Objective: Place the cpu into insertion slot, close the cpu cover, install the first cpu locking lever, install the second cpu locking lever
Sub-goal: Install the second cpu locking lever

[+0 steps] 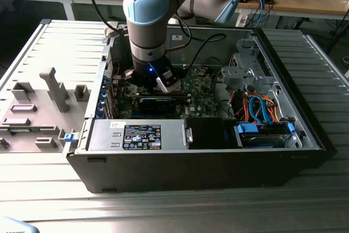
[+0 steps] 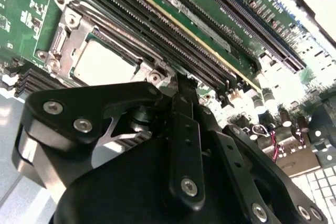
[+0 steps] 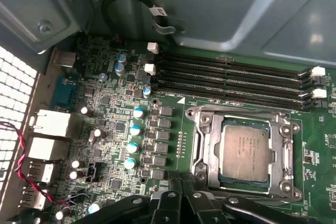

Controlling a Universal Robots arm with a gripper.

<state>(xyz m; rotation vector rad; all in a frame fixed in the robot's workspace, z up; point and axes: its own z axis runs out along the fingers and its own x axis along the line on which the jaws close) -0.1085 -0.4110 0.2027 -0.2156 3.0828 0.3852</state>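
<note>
Claw [image 2: 181, 85]: black fingers [image 2: 184, 129] pressed together with nothing between them, in the second wrist view; the tips hang just beside the near edge of the chip socket. In the exterior view the claw [image 1: 155, 83] is lowered inside the open computer case [image 1: 305, 129], over the green board.
Fixture block [image 1: 32, 113]: grey, on the table at the exterior view's left, apart from the case.
Board [image 3: 115, 124]: green, lying flat in the case; small blue-topped cylinders stand in a row left of the socket in the first wrist view.
Cpu [image 3: 245, 152]: seated flat in the socket, its dull silver top uncovered; also seen in the second wrist view [image 2: 102, 62].
Cpu cover [image 3: 202, 145]: a silvery metal frame surrounds the chip; whether this is the hinged plate lying closed or the socket's fixed frame cannot be told.
Memory slots [image 3: 231, 74]: four long black rows, lying on the far side of the socket.
Black cable [image 3: 126, 3]: looped against the grey case wall beyond the slots.
Drive cables [image 1: 259, 107]: orange and blue, at the exterior view's right inside the case.
</note>
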